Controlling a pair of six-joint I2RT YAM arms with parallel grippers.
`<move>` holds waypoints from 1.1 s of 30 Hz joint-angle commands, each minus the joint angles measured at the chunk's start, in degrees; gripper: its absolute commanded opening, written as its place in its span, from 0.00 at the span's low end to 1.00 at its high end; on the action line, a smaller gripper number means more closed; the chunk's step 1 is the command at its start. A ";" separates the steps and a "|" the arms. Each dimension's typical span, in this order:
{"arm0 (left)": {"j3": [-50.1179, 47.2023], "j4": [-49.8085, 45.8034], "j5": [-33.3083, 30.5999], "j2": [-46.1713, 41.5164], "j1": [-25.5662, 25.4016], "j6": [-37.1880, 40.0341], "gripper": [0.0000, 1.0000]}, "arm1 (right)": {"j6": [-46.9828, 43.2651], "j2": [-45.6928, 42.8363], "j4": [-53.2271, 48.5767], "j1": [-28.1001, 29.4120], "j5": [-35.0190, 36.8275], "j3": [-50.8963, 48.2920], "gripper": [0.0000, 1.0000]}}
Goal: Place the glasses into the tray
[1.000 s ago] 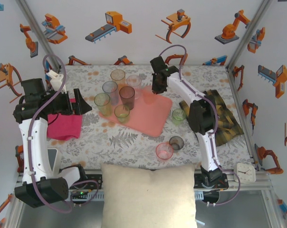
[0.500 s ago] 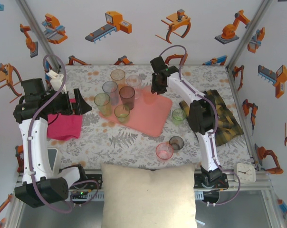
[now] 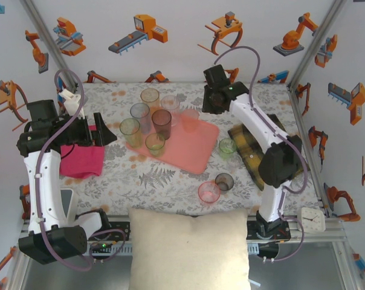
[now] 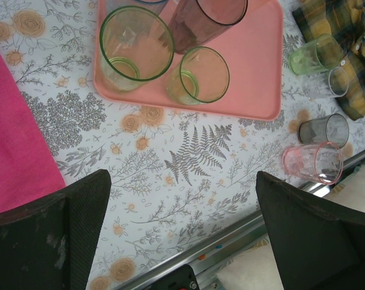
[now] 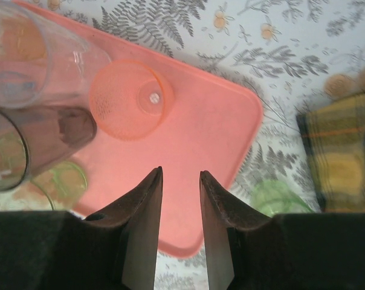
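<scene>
The salmon-pink tray (image 3: pixel 194 148) lies mid-table and carries several glasses: two green (image 3: pixel 130 128), a smoky one (image 3: pixel 161 121), a bluish one (image 3: pixel 139 112) and a pale orange-pink one (image 3: pixel 190 118). The orange-pink glass (image 5: pixel 125 99) stands free on the tray (image 5: pixel 200 133). My right gripper (image 3: pixel 217 103) hovers above the tray's far right corner; in the wrist view its jaws (image 5: pixel 180 174) are narrowly open with nothing between them. Off the tray stand a green glass (image 3: pixel 227 147), a grey one (image 3: pixel 224 181) and a pink one (image 3: pixel 209 192). My left gripper (image 3: pixel 104 130) is wide open and empty (image 4: pixel 182 187).
A yellow-black plaid cloth (image 3: pixel 258 142) lies right of the tray and a magenta cloth (image 3: pixel 83 160) lies to its left. A cream pillow (image 3: pixel 190 248) sits at the near edge. A clear glass (image 4: pixel 333 81) rests against the plaid cloth.
My right gripper opened and let go of the orange-pink glass on the tray, then lifted and drew back toward the far right. The left arm has not moved.
</scene>
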 commanded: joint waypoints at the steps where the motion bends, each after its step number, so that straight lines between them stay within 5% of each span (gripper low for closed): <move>1: 1.39 0.06 1.48 -0.29 0.24 0.19 0.97 | 0.21 -7.20 -0.20 -0.43 2.68 -7.34 0.33; 17: 1.41 -0.14 2.33 1.50 0.10 0.12 0.97 | 10.46 -37.43 -1.81 -0.51 3.69 -44.67 0.32; 33: 1.53 -0.39 1.61 0.86 0.11 0.15 0.97 | 4.66 -29.57 1.39 -8.56 2.05 -39.37 0.33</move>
